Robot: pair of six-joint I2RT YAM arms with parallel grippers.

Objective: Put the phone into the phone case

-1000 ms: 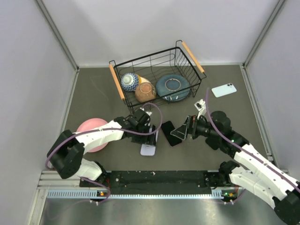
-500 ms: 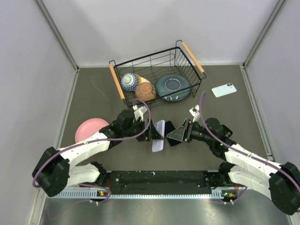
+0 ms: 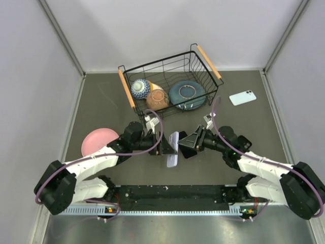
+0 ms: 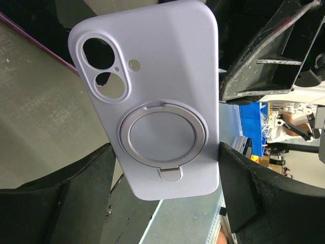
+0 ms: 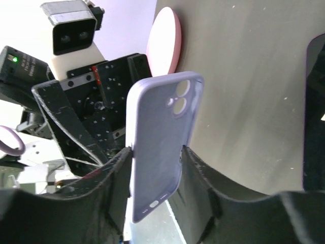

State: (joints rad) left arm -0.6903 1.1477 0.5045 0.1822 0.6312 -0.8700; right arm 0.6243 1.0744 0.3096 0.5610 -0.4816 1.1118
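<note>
The pale lavender phone case (image 3: 173, 148) hangs upright above the table between both arms. In the left wrist view its back with the ring mark (image 4: 162, 76) faces the camera, and my left gripper (image 4: 165, 152) is shut on its two long edges. From the other side my right gripper (image 5: 157, 152) has its fingers against the case (image 5: 162, 117), whose hollow inside faces that camera. Both grippers (image 3: 163, 145) (image 3: 184, 144) meet at the case. The black phone (image 3: 186, 154) lies flat on the table under the right gripper, partly covered. Its dark slab (image 5: 316, 112) shows at the right edge.
A black wire basket (image 3: 209, 62) with three bowls stands just behind the grippers. A pink plate (image 3: 99, 140) lies left, under the left arm. A pale blue phone (image 3: 242, 97) lies at the back right. Side walls close in the table.
The left gripper lifted the case off the table and carried it right. The right gripper moved left over the black phone and closed its fingers onto the case.
</note>
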